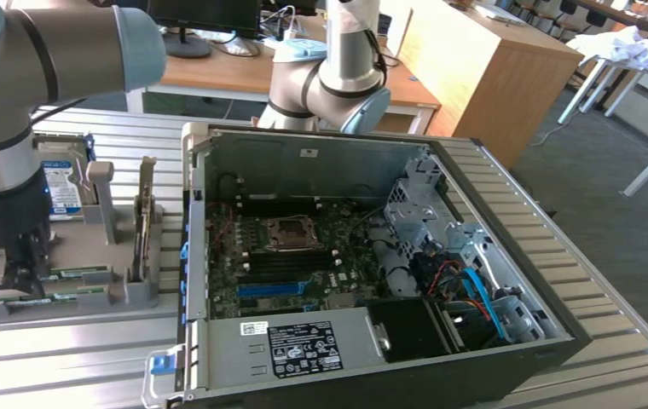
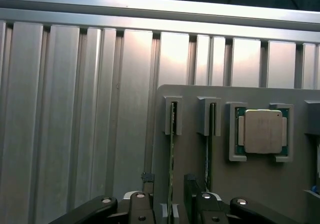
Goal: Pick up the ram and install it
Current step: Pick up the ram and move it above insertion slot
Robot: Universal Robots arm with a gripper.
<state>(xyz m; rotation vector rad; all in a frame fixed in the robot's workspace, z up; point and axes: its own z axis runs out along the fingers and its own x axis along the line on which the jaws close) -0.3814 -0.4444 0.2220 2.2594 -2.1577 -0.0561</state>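
Observation:
Two green ram sticks stand on edge in slots of a grey fixture (image 2: 190,149). My gripper (image 2: 169,189) is open, and one ram stick (image 2: 172,134) runs between its dark fingers (image 2: 191,184) with a gap on each side. The other ram stick (image 2: 209,144) stands beside it, outside the fingers. In the exterior view the gripper (image 1: 11,268) hangs low over the fixture's (image 1: 74,311) front end at the exterior view's left, where the green ram sticks (image 1: 74,274) lie.
A square silver processor (image 2: 262,131) sits in a pocket beside the sticks. A blue-labelled hard drive (image 1: 65,187) and an upright card (image 1: 144,217) stand on the fixture. The open computer case (image 1: 301,162) shows its motherboard slots (image 1: 284,271). The slatted metal table (image 2: 75,109) surrounds the fixture.

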